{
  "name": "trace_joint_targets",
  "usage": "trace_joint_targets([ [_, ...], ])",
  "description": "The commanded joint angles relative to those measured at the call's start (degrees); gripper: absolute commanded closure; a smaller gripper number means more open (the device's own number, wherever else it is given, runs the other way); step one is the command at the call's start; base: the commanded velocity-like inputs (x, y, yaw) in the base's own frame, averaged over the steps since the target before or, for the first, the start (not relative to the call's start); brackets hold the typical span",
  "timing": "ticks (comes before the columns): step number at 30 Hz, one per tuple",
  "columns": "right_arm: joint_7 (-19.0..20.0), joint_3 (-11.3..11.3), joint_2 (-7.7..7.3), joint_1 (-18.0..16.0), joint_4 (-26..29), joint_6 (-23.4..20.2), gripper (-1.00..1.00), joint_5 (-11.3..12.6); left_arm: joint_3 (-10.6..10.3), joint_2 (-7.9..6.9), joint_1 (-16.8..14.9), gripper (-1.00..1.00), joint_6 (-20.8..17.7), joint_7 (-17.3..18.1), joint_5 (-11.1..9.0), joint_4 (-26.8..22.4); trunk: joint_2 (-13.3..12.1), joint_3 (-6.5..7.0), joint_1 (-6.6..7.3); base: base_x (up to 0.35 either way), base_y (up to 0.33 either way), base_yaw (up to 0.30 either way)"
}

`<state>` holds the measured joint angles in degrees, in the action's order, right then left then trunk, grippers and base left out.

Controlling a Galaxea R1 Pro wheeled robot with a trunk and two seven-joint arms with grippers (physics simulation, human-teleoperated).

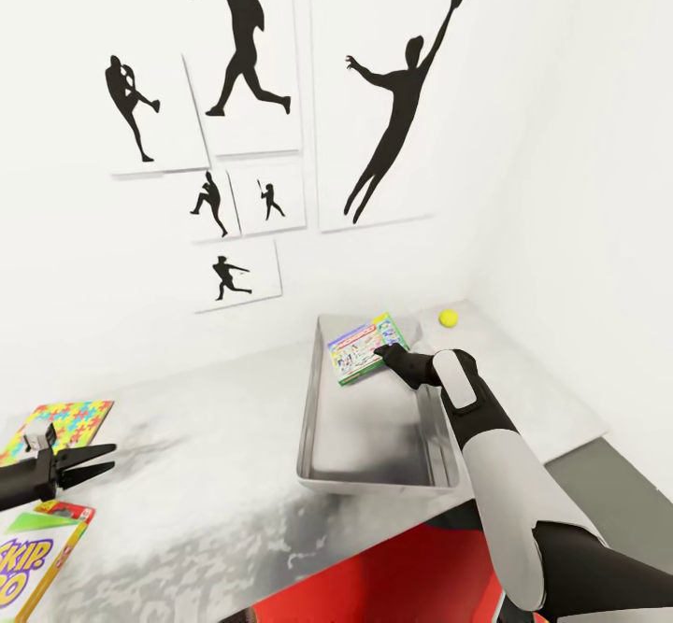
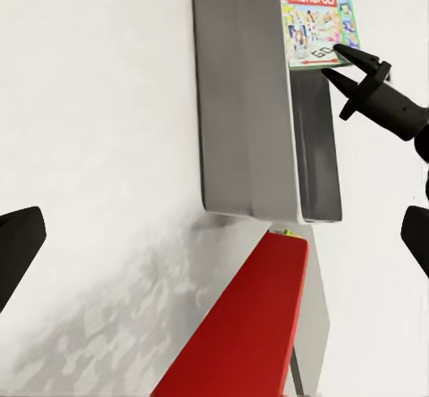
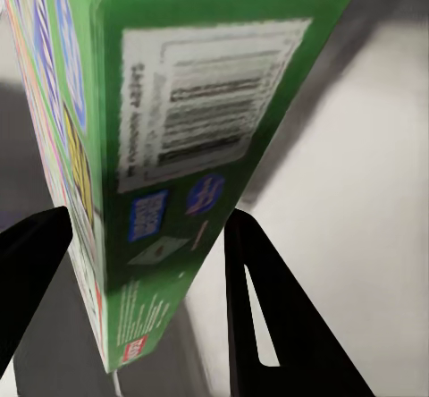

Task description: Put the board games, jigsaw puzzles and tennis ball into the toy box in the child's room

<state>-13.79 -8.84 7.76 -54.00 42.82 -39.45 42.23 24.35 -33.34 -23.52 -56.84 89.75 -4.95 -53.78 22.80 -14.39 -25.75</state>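
1. Skip-Bo box (image 1: 33,558) lies at the near left corner of the table (image 1: 215,436), with 1 jigsaw (image 1: 61,425) just behind it at the left edge.
2. Left gripper (image 1: 89,464) hovers between them, jaws wide and holding nothing.
3. Right gripper (image 1: 385,354) holds the green Monopoly box (image 1: 363,350) by its edge, tilted over the far end of the toy box (image 1: 322,436).
4. Tennis ball (image 1: 449,318) rests at the far right corner, apart from the toy box.

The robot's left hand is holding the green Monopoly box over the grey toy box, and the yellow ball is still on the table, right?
Not quite: the right gripper holds the green Monopoly box over the grey toy box, as the head view shows. The yellow ball does sit on the table.
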Motion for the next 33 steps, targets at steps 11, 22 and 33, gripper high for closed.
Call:
trace_joint_targets([
  [11, -0.53, -0.21, 0.07, -0.05, 0.19, -0.13, 1.00, 0.66, -0.16, -0.49, 2.38, -1.00, -0.55, 0.25, -7.39, -0.53, 0.12, -1.14, -0.03, 0.000, 0.000, 0.000],
  [22, -0.53, -0.21, 0.06, -0.05, 1.23, -0.12, 1.00, 0.66, -0.18, -0.44, 2.43, -1.00, -0.55, 0.25, -7.53, -0.54, 0.12, -2.11, -0.03, 0.000, 0.000, 0.000],
  [33, -0.49, -0.21, -0.02, -0.05, 1.30, -0.10, 1.00, 0.87, -0.26, -0.41, 2.43, -1.00, -0.55, 0.25, -7.53, -0.54, 0.12, -2.23, -0.03, 0.000, 0.000, 0.000],
])
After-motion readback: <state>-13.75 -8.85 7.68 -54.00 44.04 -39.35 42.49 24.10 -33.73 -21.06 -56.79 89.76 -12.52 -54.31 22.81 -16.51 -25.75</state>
